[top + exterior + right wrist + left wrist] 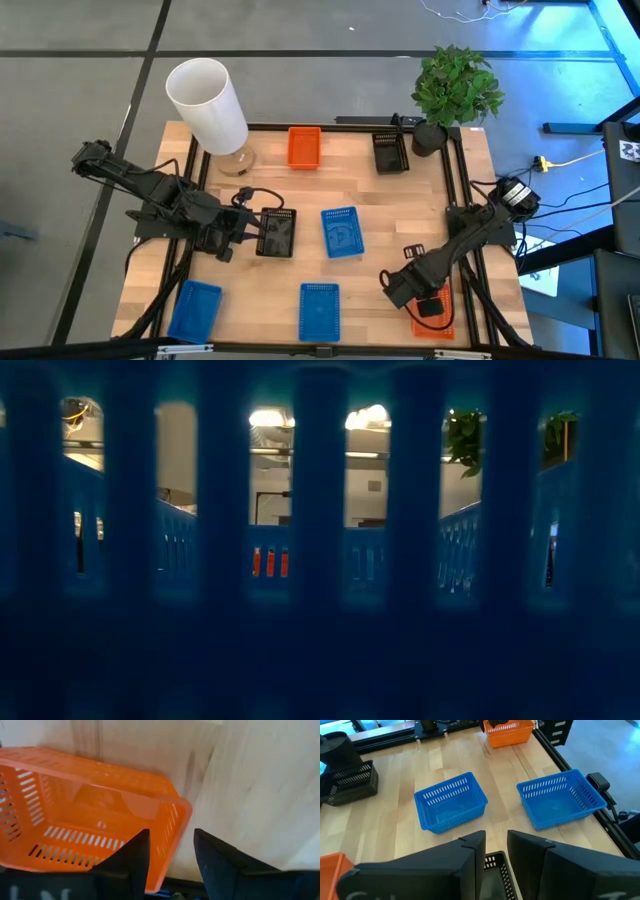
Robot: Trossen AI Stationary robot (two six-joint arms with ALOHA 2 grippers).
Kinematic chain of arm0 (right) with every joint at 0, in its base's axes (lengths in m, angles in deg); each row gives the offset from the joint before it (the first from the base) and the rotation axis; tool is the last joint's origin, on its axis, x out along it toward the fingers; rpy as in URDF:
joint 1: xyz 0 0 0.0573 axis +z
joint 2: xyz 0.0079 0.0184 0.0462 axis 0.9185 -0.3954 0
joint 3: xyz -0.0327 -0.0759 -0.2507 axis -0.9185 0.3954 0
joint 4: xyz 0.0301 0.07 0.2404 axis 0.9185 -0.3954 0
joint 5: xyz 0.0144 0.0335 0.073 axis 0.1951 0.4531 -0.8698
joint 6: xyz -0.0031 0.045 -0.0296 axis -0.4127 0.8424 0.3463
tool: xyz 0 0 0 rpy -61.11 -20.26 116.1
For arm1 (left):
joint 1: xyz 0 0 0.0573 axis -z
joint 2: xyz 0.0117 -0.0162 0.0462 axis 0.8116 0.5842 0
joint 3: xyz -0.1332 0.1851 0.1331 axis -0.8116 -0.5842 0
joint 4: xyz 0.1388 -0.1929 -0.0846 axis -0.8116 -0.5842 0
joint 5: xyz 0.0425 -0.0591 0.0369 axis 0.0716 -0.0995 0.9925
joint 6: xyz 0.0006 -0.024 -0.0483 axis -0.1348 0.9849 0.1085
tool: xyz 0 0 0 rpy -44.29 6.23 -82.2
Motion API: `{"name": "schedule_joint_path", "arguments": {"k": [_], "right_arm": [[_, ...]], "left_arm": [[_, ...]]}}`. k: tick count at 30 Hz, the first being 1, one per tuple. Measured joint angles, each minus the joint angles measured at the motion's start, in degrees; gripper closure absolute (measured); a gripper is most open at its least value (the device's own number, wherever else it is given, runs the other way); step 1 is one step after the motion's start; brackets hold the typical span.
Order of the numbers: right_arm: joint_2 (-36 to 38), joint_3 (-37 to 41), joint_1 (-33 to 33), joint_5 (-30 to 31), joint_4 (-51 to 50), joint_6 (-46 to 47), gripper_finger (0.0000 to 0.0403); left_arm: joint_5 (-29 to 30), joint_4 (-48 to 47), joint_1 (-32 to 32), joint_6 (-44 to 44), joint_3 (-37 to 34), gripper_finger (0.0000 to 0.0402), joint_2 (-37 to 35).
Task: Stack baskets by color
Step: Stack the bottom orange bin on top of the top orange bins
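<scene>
**Right gripper at basket wall, baskets not yet sorted**

While both arms are reaching over the table [400, 215], the left gripper [262, 233] is hovering well above the black basket [277, 232] left of centre. Seen from the left wrist, its fingers [470, 851] are standing a narrow gap apart, with black mesh showing between them.

The right gripper [432, 300] is working at the near right corner, over an orange basket [436, 318]. Seen from the right wrist, its fingers [131, 857] are straddling that basket's end wall, one inside and one outside, parted a little wider than the wall. Contact cannot be confirmed.

Remaining baskets are lying singly on the table:
- a blue basket [341, 231] at centre, just beside the black one;
- a second blue [319, 310] at the near edge, its mesh filling the low view;
- a third blue [195, 308] at the near left corner;
- a second orange [304, 147] at the far edge;
- a second black [390, 152] at the far right, beside the plant [455, 88].

A white cylinder [206, 103] is standing at the far left corner.
</scene>
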Motion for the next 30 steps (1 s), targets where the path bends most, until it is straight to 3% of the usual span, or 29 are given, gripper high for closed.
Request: {"name": "schedule_joint_path", "arguments": {"k": [14,18,23,27,30], "right_arm": [[0.0,13.6,0.0,0.0,22.5,0.9,0.0252],[0.3,15.1,-0.3,-0.1,23.4,2.5,0.0291],[0.3,15.3,-2.3,-0.9,23.3,4.1,0.0387],[0.2,15.3,-4.8,-1.9,23.2,9.9,0.0398],[0.1,13.6,-6.2,0.8,21.9,11.4,0.0399]], "left_arm": [[1.1,0.0,0.0,0.2,0.0,0.0329,0.0],[2.3,-0.1,0.0,-0.1,0.0,0.0329,0.0],[3.0,-1.0,0.0,-0.2,0.0,0.0329,0.0],[5.6,-0.9,0.0,-0.3,0.0,0.0329,0.0],[5.8,-0.9,0.0,-0.3,0.0,0.0329,0.0]]}}
